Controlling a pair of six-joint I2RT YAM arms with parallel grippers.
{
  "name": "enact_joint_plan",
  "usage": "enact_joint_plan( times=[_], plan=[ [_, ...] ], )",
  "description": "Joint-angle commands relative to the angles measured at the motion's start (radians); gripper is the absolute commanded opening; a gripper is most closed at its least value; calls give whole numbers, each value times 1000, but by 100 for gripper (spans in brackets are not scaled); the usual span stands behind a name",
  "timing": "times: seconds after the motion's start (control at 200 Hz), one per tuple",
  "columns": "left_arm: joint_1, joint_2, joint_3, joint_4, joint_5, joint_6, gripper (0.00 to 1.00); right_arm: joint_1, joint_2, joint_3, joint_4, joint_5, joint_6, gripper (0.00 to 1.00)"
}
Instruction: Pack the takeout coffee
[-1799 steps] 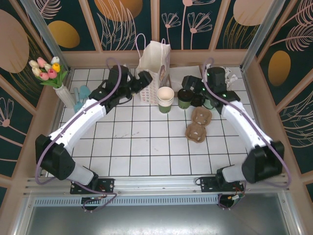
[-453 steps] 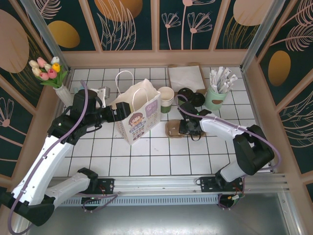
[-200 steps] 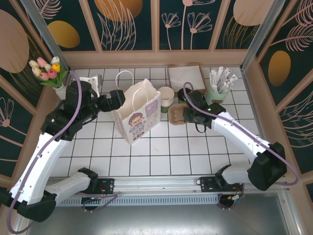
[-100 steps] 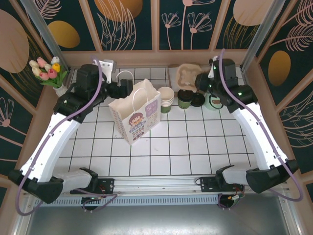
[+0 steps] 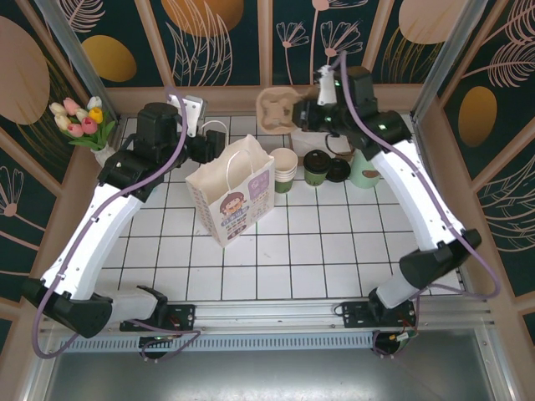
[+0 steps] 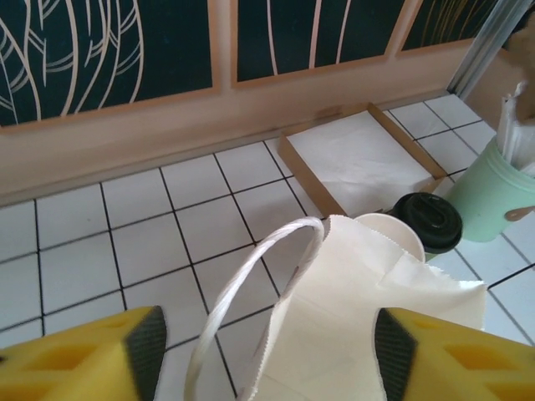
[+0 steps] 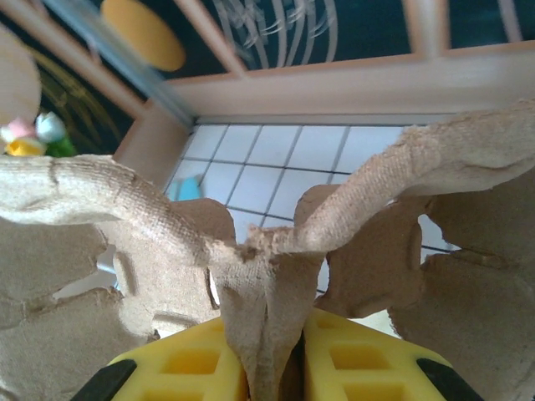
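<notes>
On the white tiled bench (image 5: pixel 251 267), the left gripper (image 6: pixel 269 342) has its yellow jaws apart either side of the looped cord handle (image 6: pixel 251 276) of a matte white paper bag (image 5: pixel 232 196). The lettering on the bag's cartoon print is too small to read. Right of the bag sit stacked paper cups (image 5: pixel 284 167), then the takeout coffee (image 5: pixel 316 167), dark green with a glossy black lid. Raised beyond it, the right gripper (image 7: pixel 263 368) is clamped on the ridge of a rough brown pulp cup carrier (image 5: pixel 280 107).
</notes>
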Motion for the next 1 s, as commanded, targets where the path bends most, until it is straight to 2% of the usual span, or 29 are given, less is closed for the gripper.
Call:
enact_joint_plan(
  times=[0.0, 0.135, 0.205, 0.245, 0.26, 0.52, 0.661, 0.856, 0.991],
  plan=[
    [6, 0, 29, -7, 35, 40, 49, 52, 65, 139, 7, -71, -49, 20],
    [7, -5, 12, -2, 23, 14, 27, 65, 138, 232, 19, -156, -33, 20],
    [9, -1, 7, -7, 51, -1, 15, 67, 170, 264, 36, -215, -20, 20],
    [9, 0, 7, -7, 72, -13, 6, 67, 190, 282, 41, -251, -11, 20],
    [9, 0, 7, -6, 76, -18, 0, 68, 197, 289, 44, -263, -8, 20],
    [10, -29, -24, 18, 44, -65, 0, 88, 245, 258, 131, -460, 102, 20],
    [12, -27, -20, 10, 16, -80, 0, 105, 204, 155, 134, -491, 122, 20],
    [16, -34, -32, 25, 21, -108, 0, 105, 109, -68, 174, -489, 162, 20],
    [19, -27, -26, 23, 7, -128, 0, 104, 44, -149, 201, -470, 176, 20]
  ],
)
